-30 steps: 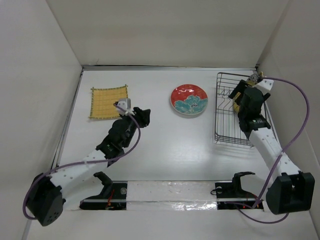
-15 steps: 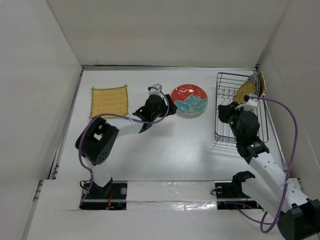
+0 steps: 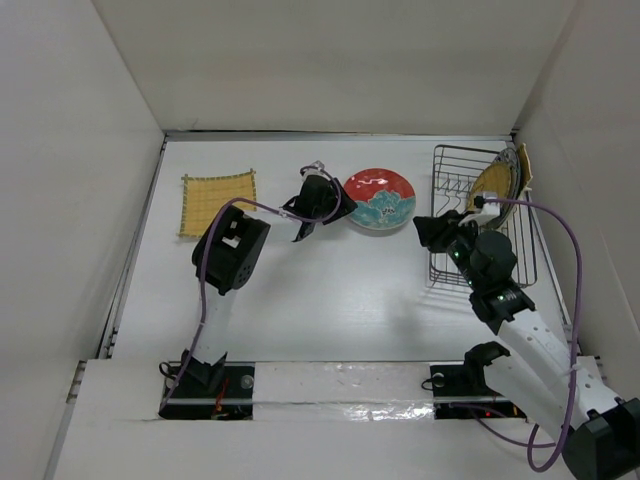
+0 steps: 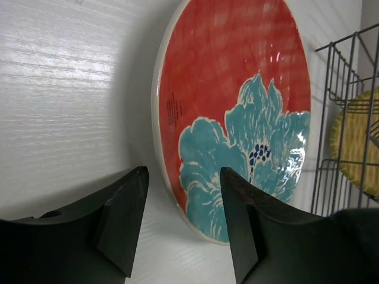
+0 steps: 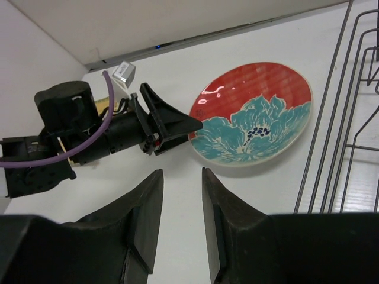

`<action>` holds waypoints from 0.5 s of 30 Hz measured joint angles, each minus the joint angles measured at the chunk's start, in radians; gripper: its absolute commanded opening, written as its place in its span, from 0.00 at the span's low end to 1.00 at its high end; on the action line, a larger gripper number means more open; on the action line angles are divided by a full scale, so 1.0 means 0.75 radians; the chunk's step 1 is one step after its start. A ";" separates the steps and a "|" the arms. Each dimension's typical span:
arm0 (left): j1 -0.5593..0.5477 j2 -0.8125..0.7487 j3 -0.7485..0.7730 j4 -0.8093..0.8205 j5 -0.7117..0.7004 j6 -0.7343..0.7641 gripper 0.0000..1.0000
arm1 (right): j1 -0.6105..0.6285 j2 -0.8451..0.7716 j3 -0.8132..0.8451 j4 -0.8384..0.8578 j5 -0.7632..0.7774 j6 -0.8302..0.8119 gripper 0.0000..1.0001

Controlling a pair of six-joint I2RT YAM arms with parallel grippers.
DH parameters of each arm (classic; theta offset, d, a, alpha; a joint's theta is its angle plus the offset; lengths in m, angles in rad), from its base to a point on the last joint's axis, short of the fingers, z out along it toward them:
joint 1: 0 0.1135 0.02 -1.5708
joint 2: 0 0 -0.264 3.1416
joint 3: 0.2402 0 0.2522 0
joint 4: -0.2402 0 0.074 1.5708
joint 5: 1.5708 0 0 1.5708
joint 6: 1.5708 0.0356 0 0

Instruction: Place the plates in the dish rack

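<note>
- The red plate with the teal flower (image 3: 378,199) lies flat on the white bench (image 3: 330,300), far side, roughly mid-width, and not in the rack.
- Left claw (image 3: 325,200) is right at that plate's left edge, fingers spread wide. From the left wrist, the plate (image 4: 237,112) fills the view and its near rim shows in the gap of the claw (image 4: 183,177), with nothing pinched. Whether a finger touches the rim, I cannot tell.
- Just right of the plate stands the black wire dish rack (image 3: 465,148), against the right wall.
- A round yellow woven-look plate (image 3: 495,180) stands on edge at the rack's far right corner, and the left wrist glimpses it through the wires (image 4: 355,142).
- Right claw (image 3: 428,228) hovers at the rack's near-left side, pointing towards the red plate (image 5: 251,112). Its fingers are only narrowly parted and hold nothing (image 5: 180,177).
- Far over on the left, well apart from everything, the square yellow plate (image 3: 217,203) lies flat on the bench.
</note>
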 measured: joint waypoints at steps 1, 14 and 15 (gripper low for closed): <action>0.002 0.011 0.008 0.004 0.002 -0.017 0.48 | 0.000 -0.002 -0.002 0.007 -0.011 0.002 0.39; 0.016 0.115 0.035 0.187 0.071 -0.235 0.00 | 0.000 0.048 -0.037 0.082 -0.093 0.022 0.61; 0.022 0.108 0.007 0.224 0.074 -0.240 0.00 | 0.000 0.049 -0.037 0.084 -0.095 0.023 0.63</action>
